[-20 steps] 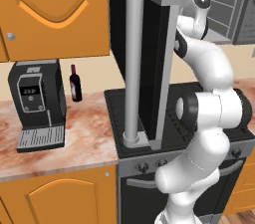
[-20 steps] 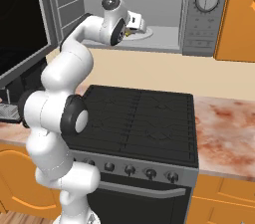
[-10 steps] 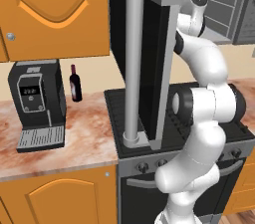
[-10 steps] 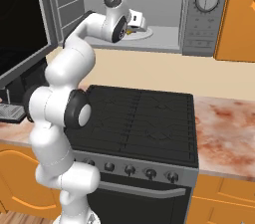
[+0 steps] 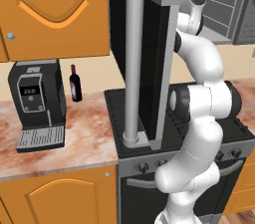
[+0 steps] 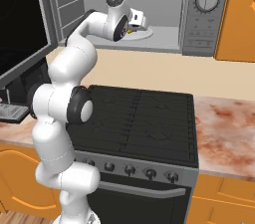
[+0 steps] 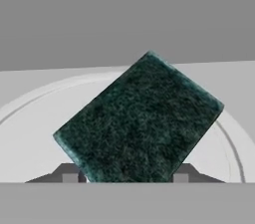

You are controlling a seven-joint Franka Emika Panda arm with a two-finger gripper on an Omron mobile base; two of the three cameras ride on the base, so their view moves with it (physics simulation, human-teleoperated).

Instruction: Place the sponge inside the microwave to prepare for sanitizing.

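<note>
Sponge carried into the open microwave, over the turntable

In the last 1 s the arm has reached a little deeper into the microwave (image 6: pixel 199 19), so the claw (image 6: pixel 133 23) now hangs just above the white turntable (image 7: pixel 30 133), with the door (image 5: pixel 142 63) swung wide. In the hand view the sponge (image 7: pixel 139 121) sits between the 2 fingertips (image 7: pixel 69 174), dark green face toward the camera and turned at a slant; the claw looks to be pinching it, though whether the sponge already touches the turntable is hard to tell. The carry seems nearly over: what remains is probably to release the sponge onto the turntable and draw the arm back out past the door
</note>
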